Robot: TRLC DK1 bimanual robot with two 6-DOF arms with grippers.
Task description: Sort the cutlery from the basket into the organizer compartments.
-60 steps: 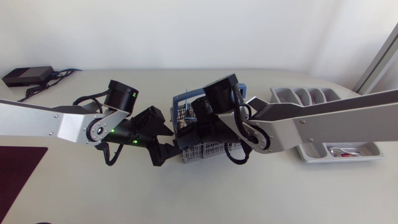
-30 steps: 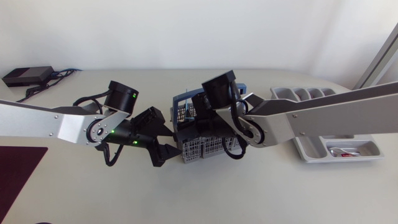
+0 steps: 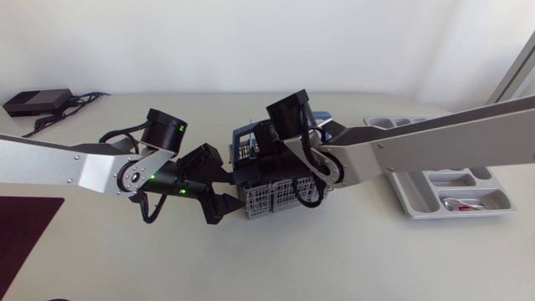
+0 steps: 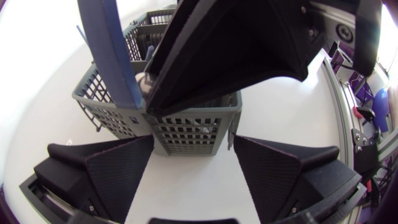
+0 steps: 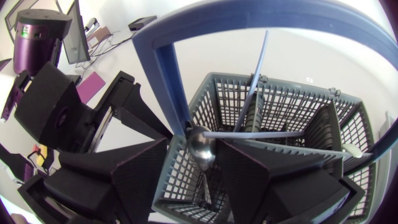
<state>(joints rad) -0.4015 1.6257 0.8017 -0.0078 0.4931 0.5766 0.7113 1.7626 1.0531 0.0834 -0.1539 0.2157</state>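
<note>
Head view: left gripper [image 3: 230, 191] sits just beside the basket [image 3: 280, 199], with the right arm [image 3: 401, 155] over it. The organizer [image 3: 468, 201] is well apart from the basket, a few pieces of cutlery [image 3: 456, 203] inside.

Left wrist: left gripper released, basket corner just ahead.

Right wrist: right gripper [image 5: 193, 143] is at a spoon [image 5: 202, 148] standing in the basket. Clenched? Cannot tell.

Most of the sorting looks undone.

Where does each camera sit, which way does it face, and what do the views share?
Head view: fixed above the table, facing down on the basket, the organizer, the left arm and right arm.
Left wrist view: on the left arm, facing the basket's side; left gripper shows.
Right wrist view: on the right arm, facing down into the basket at a spoon; right gripper shows.
Shared: all show the basket.
</note>
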